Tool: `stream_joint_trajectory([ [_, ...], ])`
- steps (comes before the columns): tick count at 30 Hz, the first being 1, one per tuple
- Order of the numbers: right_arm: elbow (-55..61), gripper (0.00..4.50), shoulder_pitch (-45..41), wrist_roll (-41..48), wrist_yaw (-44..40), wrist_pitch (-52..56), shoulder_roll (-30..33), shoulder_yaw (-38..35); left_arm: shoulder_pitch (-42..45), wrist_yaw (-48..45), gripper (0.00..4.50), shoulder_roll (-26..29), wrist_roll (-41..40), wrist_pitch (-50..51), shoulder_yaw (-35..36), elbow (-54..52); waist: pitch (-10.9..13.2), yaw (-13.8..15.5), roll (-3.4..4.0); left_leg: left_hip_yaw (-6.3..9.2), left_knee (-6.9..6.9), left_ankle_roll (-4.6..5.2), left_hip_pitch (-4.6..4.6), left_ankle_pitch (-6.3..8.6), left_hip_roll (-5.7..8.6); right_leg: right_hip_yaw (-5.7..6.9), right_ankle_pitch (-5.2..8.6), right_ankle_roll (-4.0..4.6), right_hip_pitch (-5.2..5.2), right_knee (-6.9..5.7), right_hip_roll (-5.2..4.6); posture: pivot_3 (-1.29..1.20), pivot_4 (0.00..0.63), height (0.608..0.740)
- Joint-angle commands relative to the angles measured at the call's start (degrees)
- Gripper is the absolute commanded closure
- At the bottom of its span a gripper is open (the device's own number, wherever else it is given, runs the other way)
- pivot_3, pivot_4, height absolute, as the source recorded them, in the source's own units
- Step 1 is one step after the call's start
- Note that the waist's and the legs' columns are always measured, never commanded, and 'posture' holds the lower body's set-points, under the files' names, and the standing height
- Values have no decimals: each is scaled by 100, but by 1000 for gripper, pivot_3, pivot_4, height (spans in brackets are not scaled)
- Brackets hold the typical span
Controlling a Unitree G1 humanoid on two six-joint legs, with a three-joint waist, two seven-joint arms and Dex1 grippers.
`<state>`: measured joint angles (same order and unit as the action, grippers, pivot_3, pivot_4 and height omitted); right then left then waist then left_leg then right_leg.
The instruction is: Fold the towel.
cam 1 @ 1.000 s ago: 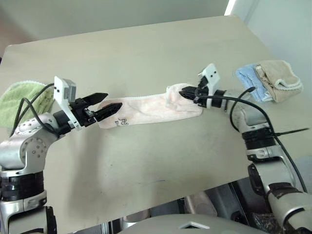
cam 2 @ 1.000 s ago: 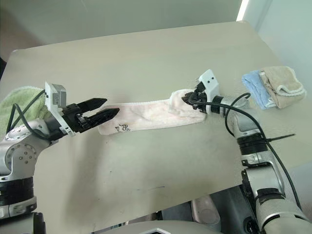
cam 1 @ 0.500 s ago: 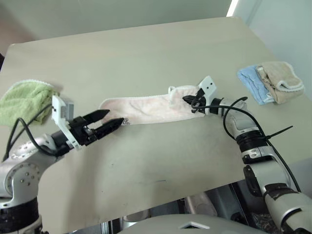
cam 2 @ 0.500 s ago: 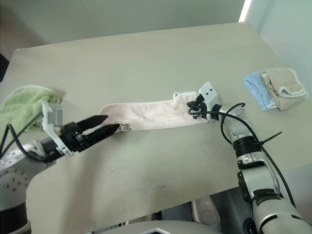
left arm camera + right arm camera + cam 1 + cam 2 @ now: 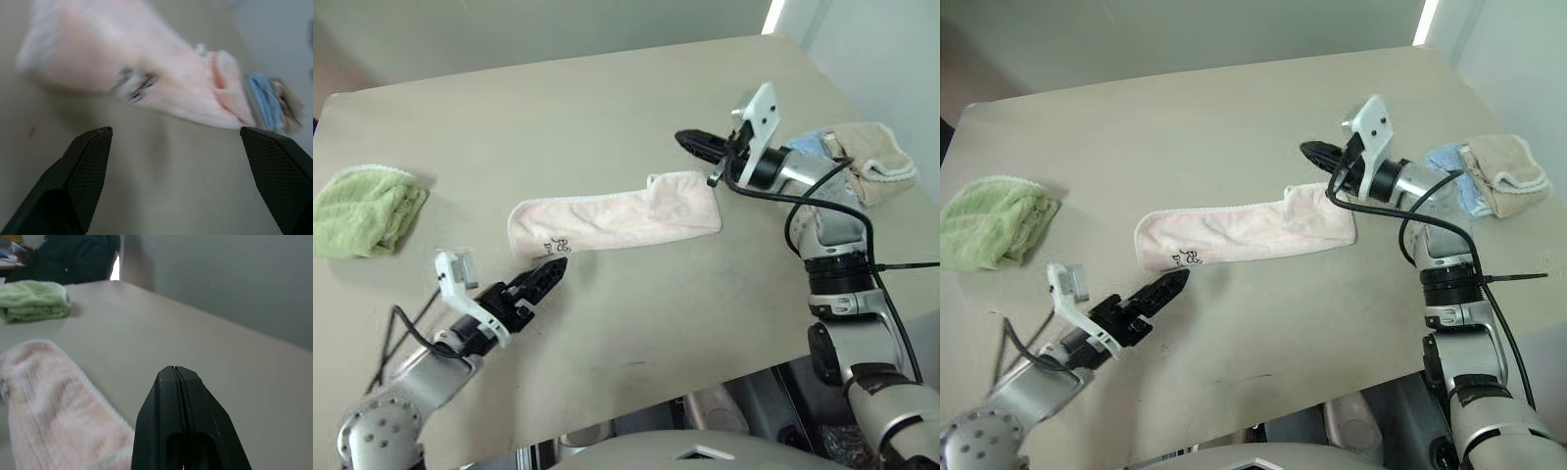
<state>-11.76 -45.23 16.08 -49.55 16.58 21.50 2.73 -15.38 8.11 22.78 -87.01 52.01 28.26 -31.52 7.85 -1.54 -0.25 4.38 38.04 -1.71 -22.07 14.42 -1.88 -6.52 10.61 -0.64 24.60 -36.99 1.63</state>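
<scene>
On the beige worktop (image 5: 607, 108) our pale pink terry towel (image 5: 612, 217) lies as a long folded strip; our left gripper (image 5: 546, 274) gapes empty near its marked end; our right gripper (image 5: 690, 140), pinched shut and empty, hovers above the other, so a cross fold likely remains.

Towel (image 5: 612, 217) mid-table (image 5: 607, 117), between cloths (image 5: 362, 208)
</scene>
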Motion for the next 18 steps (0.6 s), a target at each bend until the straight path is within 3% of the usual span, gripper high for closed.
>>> stream_joint_trajectory([
  [1, 179, 4466, -70, 110, -17, -85, -2, -111, 131, 1426, 0, -231, -772, -524, -299, 12, 0, 27, 0, 0, -1, 0, 14, 0, 1, 0, 5, 2, -16, 0, 1, 0, 150, 740],
  [9, 228, 4466, -61, 98, 6, -78, -43, -99, 1154, 2616, 0, -588, -1152, -1337, -864, 513, 2, 87, 2, -3, 14, -1, 20, 0, 10, 3, 6, 3, -32, -5, 4, 0, 150, 740],
  [18, 492, 4466, 37, 112, 118, 42, 0, -151, 1928, 2650, 0, -786, -703, -1682, -1061, 1462, 2, 134, 2, -4, 11, -4, 20, -1, 13, 8, 8, -1, -33, -4, 10, 0, 150, 740],
])
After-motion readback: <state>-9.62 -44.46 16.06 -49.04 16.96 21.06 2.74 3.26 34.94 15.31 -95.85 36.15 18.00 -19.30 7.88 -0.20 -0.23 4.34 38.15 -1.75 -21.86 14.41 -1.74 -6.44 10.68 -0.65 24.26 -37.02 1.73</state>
